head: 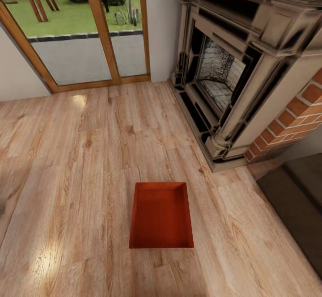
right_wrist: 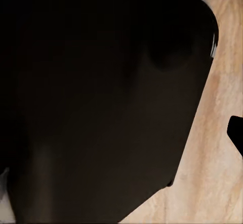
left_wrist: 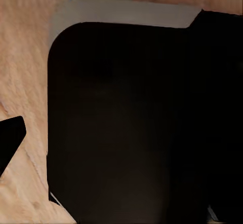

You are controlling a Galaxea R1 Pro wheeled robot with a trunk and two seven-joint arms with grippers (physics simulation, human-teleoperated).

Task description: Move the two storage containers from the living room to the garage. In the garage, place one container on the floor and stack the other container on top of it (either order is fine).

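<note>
Storage container (head: 161,215) sits open on light plank floor (head: 80,163) near fireplace (head: 232,69); gripper states can't be told

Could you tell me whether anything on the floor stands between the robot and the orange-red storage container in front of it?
Nothing visible does. In the head view the storage container sits open side up on bare wood-plank floor, with only planks between it and the near edge of the picture. The fireplace stands off to the right, well apart from it.

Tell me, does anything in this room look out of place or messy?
Only the orange-red storage container: it sits empty, upright and undamaged on the wood-plank floor before the fireplace, slightly askew to the planks. Nothing spilled.
</note>
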